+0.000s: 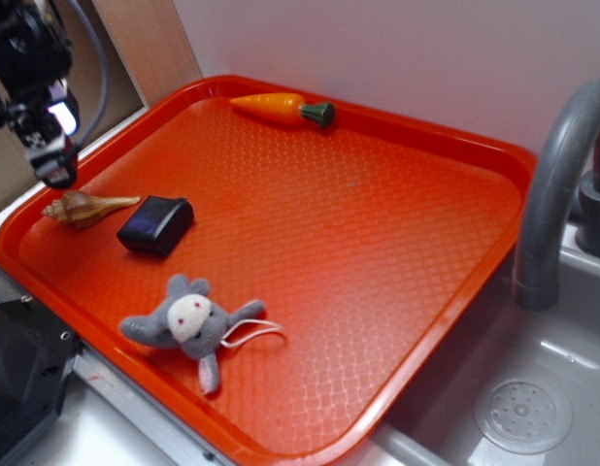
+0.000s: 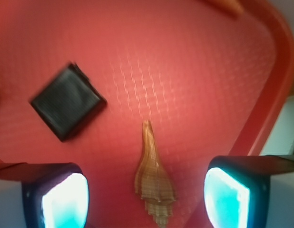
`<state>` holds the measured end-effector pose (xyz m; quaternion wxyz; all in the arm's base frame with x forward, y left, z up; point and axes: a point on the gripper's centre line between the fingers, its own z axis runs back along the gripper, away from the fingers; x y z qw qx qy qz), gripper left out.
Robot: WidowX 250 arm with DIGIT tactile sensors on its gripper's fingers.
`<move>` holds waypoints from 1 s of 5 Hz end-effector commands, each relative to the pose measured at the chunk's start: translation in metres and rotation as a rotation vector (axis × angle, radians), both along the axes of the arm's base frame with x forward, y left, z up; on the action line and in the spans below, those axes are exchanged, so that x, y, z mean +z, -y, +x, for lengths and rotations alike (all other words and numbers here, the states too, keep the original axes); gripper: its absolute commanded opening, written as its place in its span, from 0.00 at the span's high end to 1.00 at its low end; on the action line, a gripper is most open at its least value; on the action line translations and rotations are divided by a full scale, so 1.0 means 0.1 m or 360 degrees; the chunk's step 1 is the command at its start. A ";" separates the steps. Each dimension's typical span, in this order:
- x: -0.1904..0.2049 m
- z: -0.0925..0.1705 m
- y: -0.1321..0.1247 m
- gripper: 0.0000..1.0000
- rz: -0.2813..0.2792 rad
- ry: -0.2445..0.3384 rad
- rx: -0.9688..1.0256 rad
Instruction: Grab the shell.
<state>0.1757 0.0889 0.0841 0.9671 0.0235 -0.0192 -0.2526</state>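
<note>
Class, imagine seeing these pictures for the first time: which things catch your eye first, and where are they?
The bright red tray dominates, beside a grey sink. At its left edge the open gripper hangs above the shell, next to a black block. A grey plush toy lies near the front; a carrot at the back.

Red tray (image 1: 494, 165), toy carrot (image 1: 281, 108), black block (image 1: 156, 225), grey plush (image 1: 188, 325), faucet (image 1: 552, 184)

Tan-gold ridged shell (image 2: 154, 184) between glowing cyan fingers (image 2: 226, 196); black block (image 2: 68, 101) ahead-left; orange-red waffle-textured tray (image 2: 194, 71) beneath.
</note>
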 end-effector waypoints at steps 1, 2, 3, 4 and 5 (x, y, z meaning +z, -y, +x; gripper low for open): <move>-0.31 -0.01 -0.11 0.00 0.0035 -0.0120 -0.0006; -0.44 -0.06 -0.12 0.00 0.0088 -0.0188 -0.0009; -0.52 -0.09 -0.17 0.00 0.0139 -0.0241 -0.0006; -0.56 -0.11 -0.18 0.00 0.0171 -0.0275 -0.0006; -0.59 -0.07 -0.18 1.00 0.0196 -0.0284 0.0018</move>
